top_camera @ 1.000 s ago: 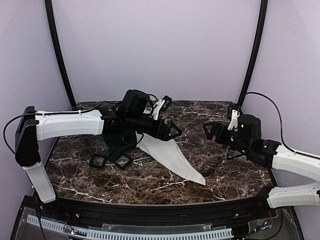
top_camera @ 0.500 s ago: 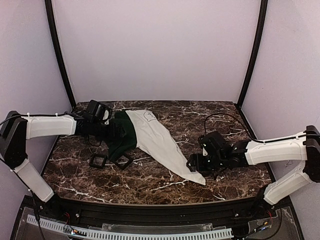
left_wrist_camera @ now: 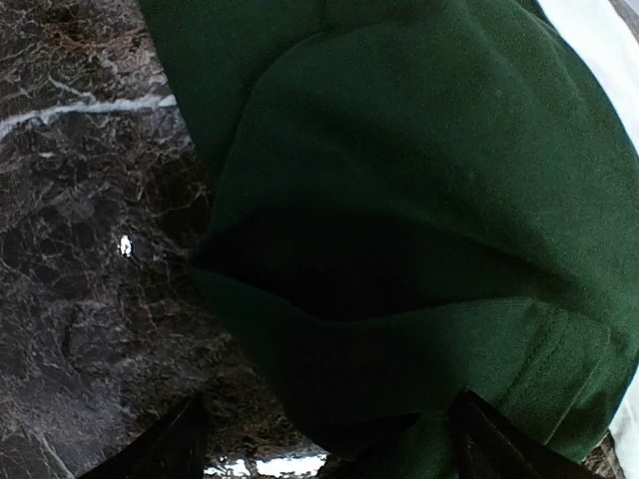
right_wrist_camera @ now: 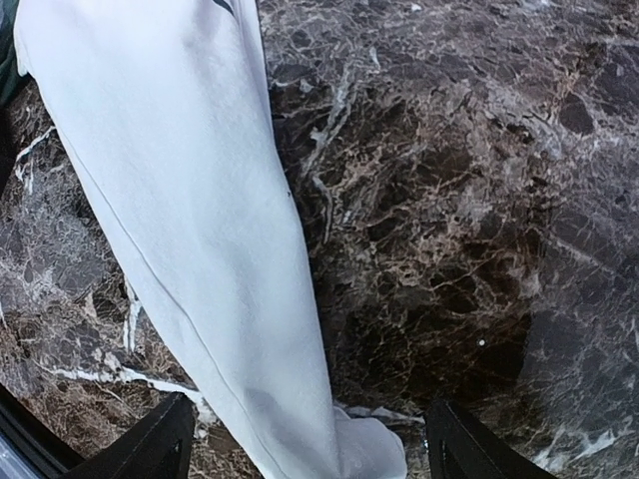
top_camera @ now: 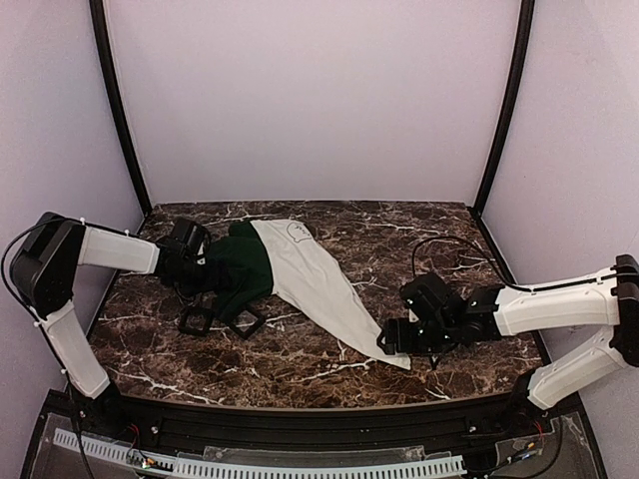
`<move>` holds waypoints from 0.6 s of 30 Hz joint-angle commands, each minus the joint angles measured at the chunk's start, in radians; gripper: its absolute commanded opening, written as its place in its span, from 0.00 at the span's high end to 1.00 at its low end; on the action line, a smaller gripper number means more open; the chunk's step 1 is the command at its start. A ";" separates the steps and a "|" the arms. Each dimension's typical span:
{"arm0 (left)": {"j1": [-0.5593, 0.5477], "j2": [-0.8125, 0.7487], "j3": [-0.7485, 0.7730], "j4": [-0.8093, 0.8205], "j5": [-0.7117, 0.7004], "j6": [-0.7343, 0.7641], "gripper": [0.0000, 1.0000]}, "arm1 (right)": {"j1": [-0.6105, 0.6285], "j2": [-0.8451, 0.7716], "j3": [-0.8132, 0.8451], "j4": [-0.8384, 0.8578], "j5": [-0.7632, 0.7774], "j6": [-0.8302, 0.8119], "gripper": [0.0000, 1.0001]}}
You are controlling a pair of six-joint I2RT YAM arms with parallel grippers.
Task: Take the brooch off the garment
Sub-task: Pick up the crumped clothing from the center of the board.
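Observation:
The garment lies bunched on the marble table, with its white body (top_camera: pixel 324 289) stretched toward the front right and its dark green sleeve (top_camera: pixel 240 271) at the left. A bit of black print shows near the collar. The brooch is hidden in every view. My left gripper (top_camera: pixel 203 267) is low at the green sleeve's left edge. In the left wrist view it (left_wrist_camera: pixel 329 454) is open, with green fabric (left_wrist_camera: pixel 419 150) between its spread fingers. My right gripper (top_camera: pixel 391 339) is low at the white hem tip. It is open (right_wrist_camera: pixel 315 454) around that white tip (right_wrist_camera: pixel 220 230).
Two small black square frames (top_camera: pixel 197 319) (top_camera: pixel 245 321) lie on the table (top_camera: pixel 300 364) just in front of the green sleeve. A black cable (top_camera: pixel 439 244) loops behind the right arm. Side walls and black posts bound the table.
A second ago the left arm was raised over the shirt and the right gripper hung in the air. Both have dropped to the shirt's two ends, and the white body lies uncovered.

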 commanded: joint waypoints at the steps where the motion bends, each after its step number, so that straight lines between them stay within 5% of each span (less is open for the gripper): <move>1: 0.009 0.022 0.005 0.049 -0.015 -0.007 0.18 | 0.017 -0.017 -0.029 -0.022 -0.020 0.031 0.22; 11: 0.019 0.097 0.042 0.111 0.005 -0.016 0.29 | 0.031 0.004 -0.046 -0.001 -0.035 0.041 0.28; 14: 0.019 0.103 0.049 0.128 -0.002 -0.015 0.35 | 0.035 0.014 -0.055 0.013 -0.039 0.048 0.36; 18: 0.019 0.107 0.055 0.151 -0.010 -0.007 0.54 | 0.035 0.013 -0.063 0.050 -0.052 0.056 0.59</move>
